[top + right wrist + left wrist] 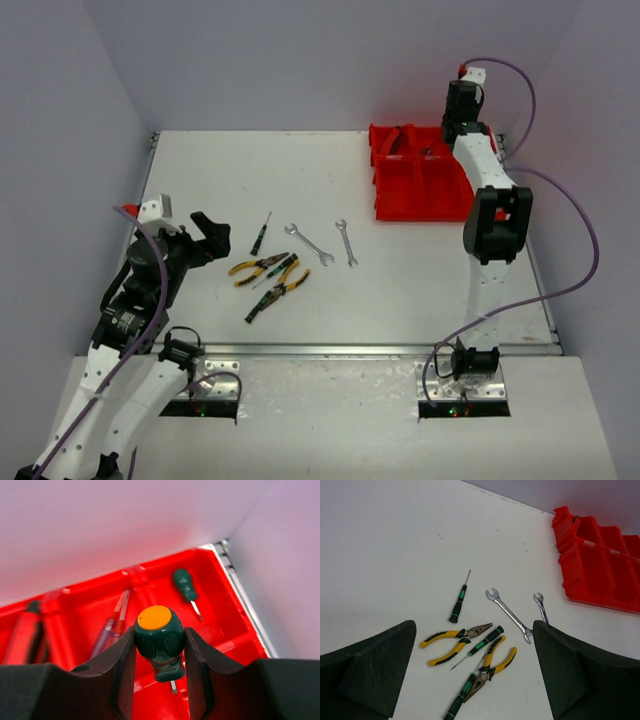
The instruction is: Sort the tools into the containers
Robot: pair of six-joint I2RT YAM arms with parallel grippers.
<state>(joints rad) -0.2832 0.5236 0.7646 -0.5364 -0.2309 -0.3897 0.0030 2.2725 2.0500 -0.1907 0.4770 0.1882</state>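
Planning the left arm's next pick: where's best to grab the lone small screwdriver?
Take the screwdriver by its thick black-and-green handle, coming straight down with jaws across it. It lies flat, apart from the pliers; its shaft is probably too thin.

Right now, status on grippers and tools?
Right gripper shut on stubby screwdriver, over red bins. Left gripper open above pliers, screwdrivers, wrenches loose on table. Nothing blocking the drop.

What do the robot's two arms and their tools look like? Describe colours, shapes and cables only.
Both the left arm and right arm have white links with black joint housings. A purple cable loops along each. Each wrist carries a white block with a small red tip. The left tool and right tool have matte black, wedge-shaped fingers.
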